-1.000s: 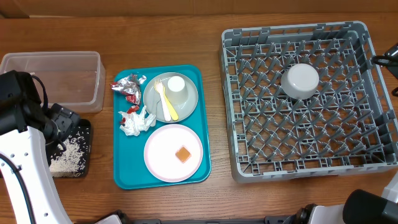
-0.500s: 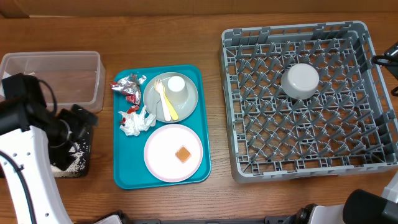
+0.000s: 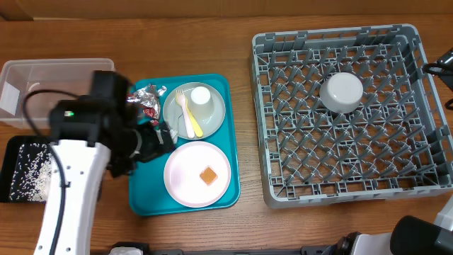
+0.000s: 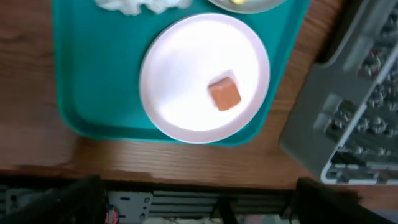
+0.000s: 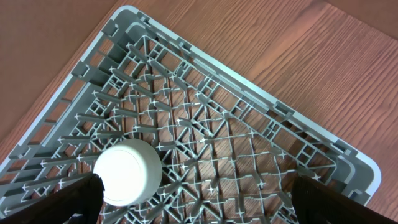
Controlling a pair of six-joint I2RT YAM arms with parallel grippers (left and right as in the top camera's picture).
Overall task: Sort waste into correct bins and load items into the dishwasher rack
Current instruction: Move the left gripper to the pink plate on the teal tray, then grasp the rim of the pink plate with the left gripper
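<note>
Left arm (image 3: 78,166) over teal tray (image 3: 231,113) (jaws wide), apparently above napkin (image 4: 134,5).

this looks like a robot lab: my white arm (image 3: 71,177) over a wooden desk (image 3: 244,127) holding a dishwasher rack (image 3: 382,142) and teal tray (image 3: 145,191).

Wooden table (image 3: 212,42): brown top, grain running left to right, seen in all three views. Flat teal tray (image 3: 147,195): rectangular, rounded corners, low raised rim. It lies flat on the table, left of centre, long sides running near to far. Its near edge stops short of the table's near edge. Below that edge: dark framework, too blurred to identify.
</note>
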